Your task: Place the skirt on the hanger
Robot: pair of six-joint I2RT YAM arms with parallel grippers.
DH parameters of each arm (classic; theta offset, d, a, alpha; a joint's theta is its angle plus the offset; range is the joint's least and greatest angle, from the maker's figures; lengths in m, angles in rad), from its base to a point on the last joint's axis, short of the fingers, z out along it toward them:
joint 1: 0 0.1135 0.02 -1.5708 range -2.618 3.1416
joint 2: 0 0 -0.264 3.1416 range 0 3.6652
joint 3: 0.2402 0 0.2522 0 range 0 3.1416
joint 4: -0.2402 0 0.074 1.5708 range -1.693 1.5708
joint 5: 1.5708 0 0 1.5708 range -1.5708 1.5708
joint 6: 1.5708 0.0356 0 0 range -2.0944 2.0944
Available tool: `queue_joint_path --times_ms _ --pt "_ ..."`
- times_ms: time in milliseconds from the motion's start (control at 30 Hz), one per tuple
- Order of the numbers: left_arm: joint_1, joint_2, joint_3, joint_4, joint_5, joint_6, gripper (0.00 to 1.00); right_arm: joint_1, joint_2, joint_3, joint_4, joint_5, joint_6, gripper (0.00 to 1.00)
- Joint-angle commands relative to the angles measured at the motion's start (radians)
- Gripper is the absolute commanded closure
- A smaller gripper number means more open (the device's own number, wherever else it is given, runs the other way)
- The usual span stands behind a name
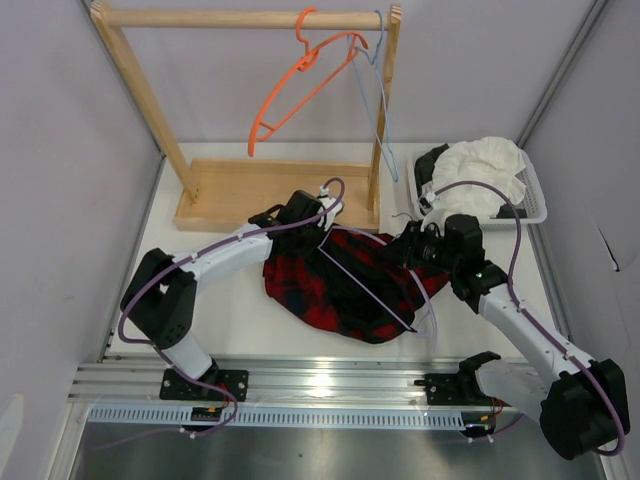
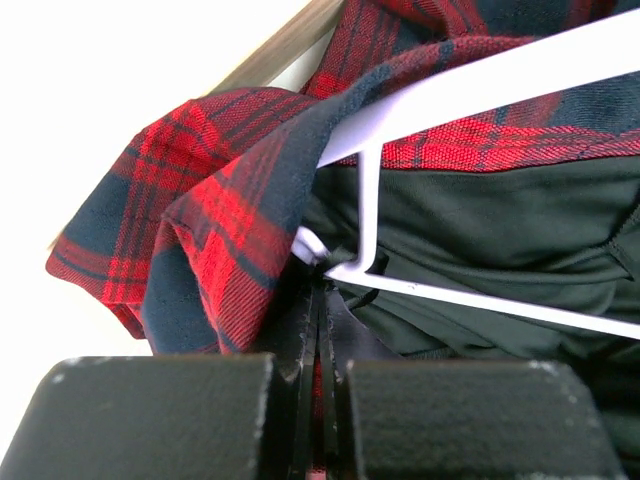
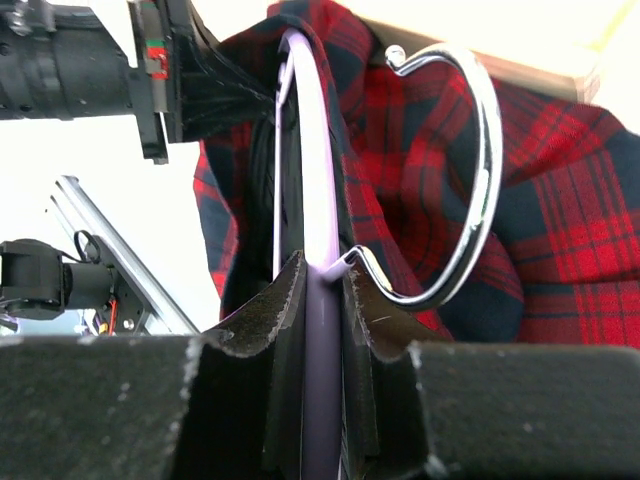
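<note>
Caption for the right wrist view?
Right gripper shut on the lavender hanger beside its chrome hook, plaid skirt behind.

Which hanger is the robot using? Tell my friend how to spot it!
Find the wooden rack at the back; in front of its base lies a red-and-black plaid skirt. The hanger is the thin lavender one lying slantwise across that skirt. The orange hanger and pale blue hanger dangle from the rack instead.
</note>
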Motion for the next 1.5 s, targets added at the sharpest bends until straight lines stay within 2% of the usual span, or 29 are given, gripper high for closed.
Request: queue_joint_path --times_ms 0,367,633,767,1067,1233,1467 --pt "0.001 -0.054 0.01 -0.001 0.056 -0.009 1.0 0.002 -0.057 0.0 0.116 0.017 0.016 1.0" --pt "0.001 -0.13 0.003 0.014 0.075 -0.053 0.99 0.029 -0.181 -0.044 0.133 0.029 0.008 1.0" --pt "0.001 -0.196 0.002 0.013 0.066 -0.087 0.74 0.039 -0.233 -0.038 0.124 0.03 -0.001 1.0" --pt "0.001 -0.212 0.01 0.007 0.064 -0.093 0.69 0.045 -0.244 -0.037 0.127 0.027 -0.005 1.0" --pt "0.001 -0.267 -0.013 0.008 0.058 -0.108 0.68 0.046 -0.284 -0.015 0.119 0.063 -0.024 1.0" --pt "0.007 -0.314 -0.011 0.028 -0.034 -0.148 0.63 0.046 -0.273 0.009 0.106 0.063 -0.039 1.0" --pt "0.009 -0.357 -0.022 0.059 -0.058 -0.17 0.6 0.046 -0.278 0.005 0.119 0.064 -0.039 1.0"
